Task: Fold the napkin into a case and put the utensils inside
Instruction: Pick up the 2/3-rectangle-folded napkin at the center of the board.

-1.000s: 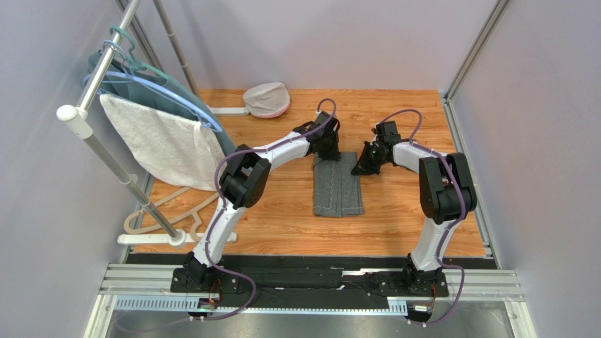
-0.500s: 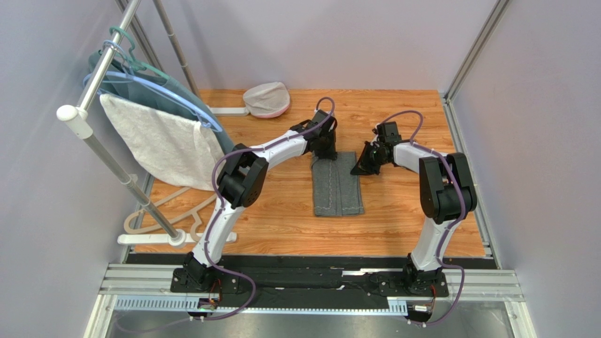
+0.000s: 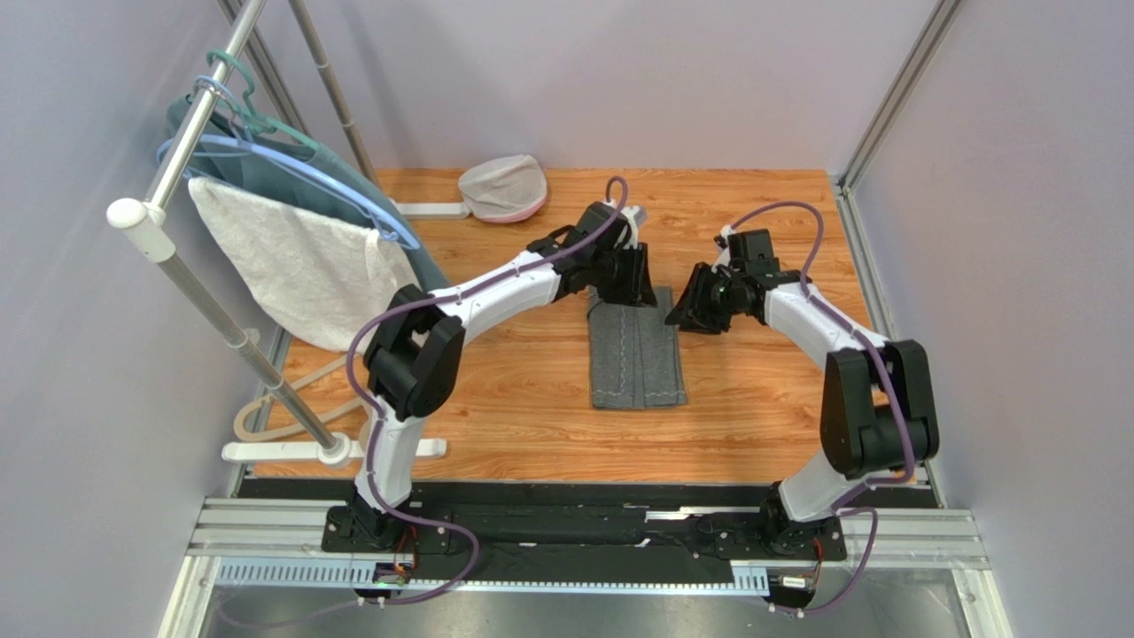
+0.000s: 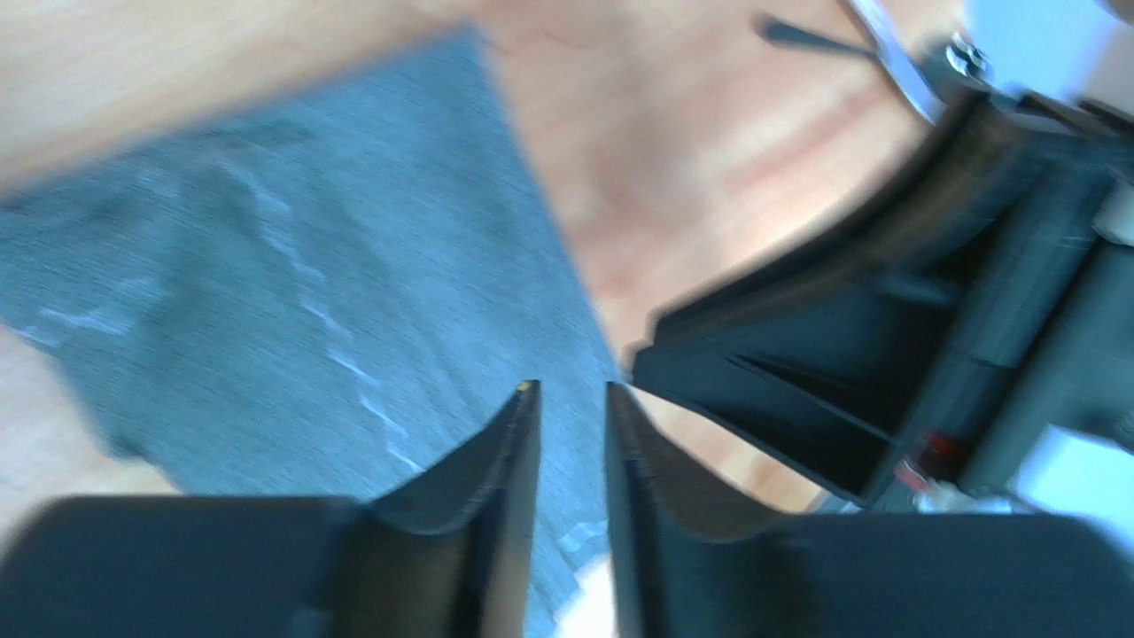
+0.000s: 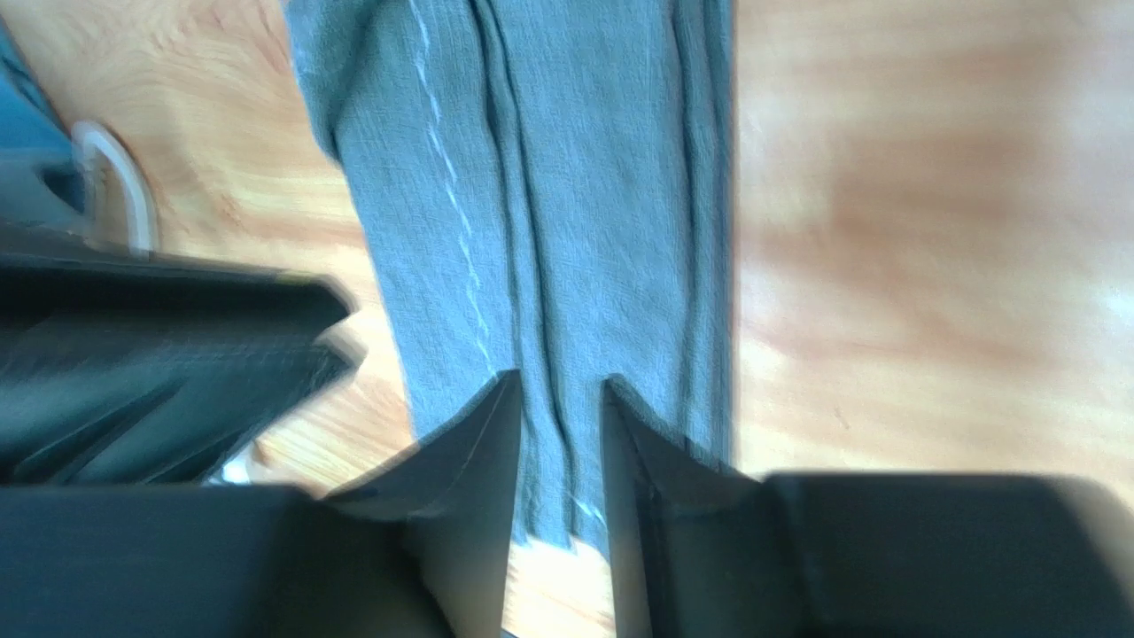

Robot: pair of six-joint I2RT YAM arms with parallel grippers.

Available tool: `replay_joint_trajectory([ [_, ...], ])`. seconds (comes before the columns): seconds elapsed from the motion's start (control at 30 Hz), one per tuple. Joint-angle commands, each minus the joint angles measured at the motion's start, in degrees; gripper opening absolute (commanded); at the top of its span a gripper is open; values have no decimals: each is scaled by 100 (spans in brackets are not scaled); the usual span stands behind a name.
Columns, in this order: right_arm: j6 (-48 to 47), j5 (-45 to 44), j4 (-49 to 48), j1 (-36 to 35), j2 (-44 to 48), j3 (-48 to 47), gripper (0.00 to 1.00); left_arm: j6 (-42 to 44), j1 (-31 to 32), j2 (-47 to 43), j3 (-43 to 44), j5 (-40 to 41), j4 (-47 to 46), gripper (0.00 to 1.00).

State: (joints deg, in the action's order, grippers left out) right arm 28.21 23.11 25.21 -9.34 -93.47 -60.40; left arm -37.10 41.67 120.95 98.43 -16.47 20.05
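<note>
We see the napkin (image 3: 638,350) folded into a long, grey, woven strip, flat on the wooden table (image 3: 759,399). The left gripper (image 4: 571,390) and right gripper (image 5: 559,383) each gape narrowly, empty.

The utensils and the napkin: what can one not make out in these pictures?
- Utensils: left wrist view, only blurred slim ends at the top edge, probably them; top view, not findable, too small or behind the arms.
- Napkin: top view, far corner under the left gripper; whether a pocket is open, folds blurred in the left wrist view.
</note>
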Motion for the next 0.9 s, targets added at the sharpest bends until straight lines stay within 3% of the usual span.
replay_joint_trajectory([
  [0.0, -132, -631, 476, 203, 793, 511, 43, 510, 841, -712, -570, 630, -134, 44],
  [0.07, -26, -676, 424, 423, 988, 914, 50, 528, 1263, -696, -606, 1188, 77, 51],
  [0.2, 53, -431, 274, 1090, 1287, 1407, 56, 546, 1730, -231, -124, 2233, 463, 53],
  [0.37, 185, -413, 151, 1558, 1717, 1812, 65, 414, 1985, 850, 1413, 3166, 1676, 54],
  [0.4, 211, -430, 116, 1628, 1788, 1934, 67, 414, 2011, 991, 1590, 3498, 1790, 65],
  [0.6, 265, -291, -201, 1857, 2052, 2208, 79, 204, 2047, 1739, 2602, 3869, 2503, 65],
  [0.63, 247, -264, -192, 1866, 2017, 2182, 80, 195, 2047, 1783, 2593, 3871, 2512, 85],
  [0.87, 211, -61, -446, 1884, 1824, 2182, 80, 107, 2047, 2047, 2690, 3511, 2477, 84],
])
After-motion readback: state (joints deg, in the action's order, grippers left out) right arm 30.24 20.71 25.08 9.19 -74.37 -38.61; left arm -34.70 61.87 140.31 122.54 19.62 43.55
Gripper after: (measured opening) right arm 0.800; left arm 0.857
